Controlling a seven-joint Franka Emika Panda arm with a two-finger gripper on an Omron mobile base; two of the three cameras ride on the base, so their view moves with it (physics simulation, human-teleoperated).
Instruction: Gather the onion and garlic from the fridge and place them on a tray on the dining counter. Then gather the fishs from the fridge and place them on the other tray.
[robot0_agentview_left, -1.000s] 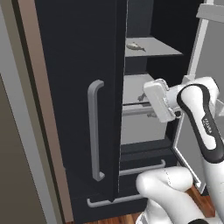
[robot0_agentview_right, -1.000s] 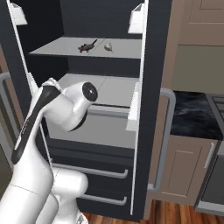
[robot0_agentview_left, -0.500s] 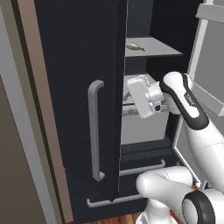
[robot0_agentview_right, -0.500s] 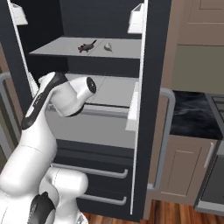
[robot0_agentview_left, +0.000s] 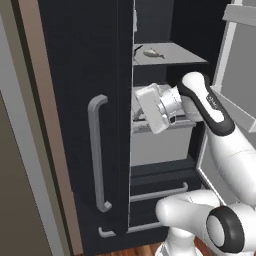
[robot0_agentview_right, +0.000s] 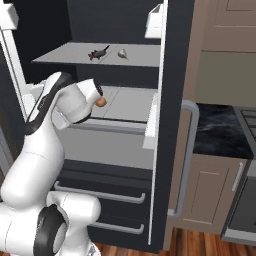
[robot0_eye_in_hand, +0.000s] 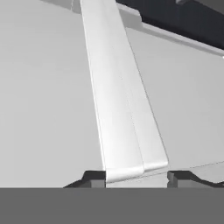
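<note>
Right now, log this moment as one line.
phase: pushing left fridge door open | gripper: at inside of left fridge door | grip: unclear | fish: upper shelf

No text, label, brand, number or sign can be read on the fridge (robot0_agentview_left: 85, 75) or anything else pictured.

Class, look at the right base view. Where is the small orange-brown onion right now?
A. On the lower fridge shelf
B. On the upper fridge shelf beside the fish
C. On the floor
A: the onion sits on the lower shelf.
</note>
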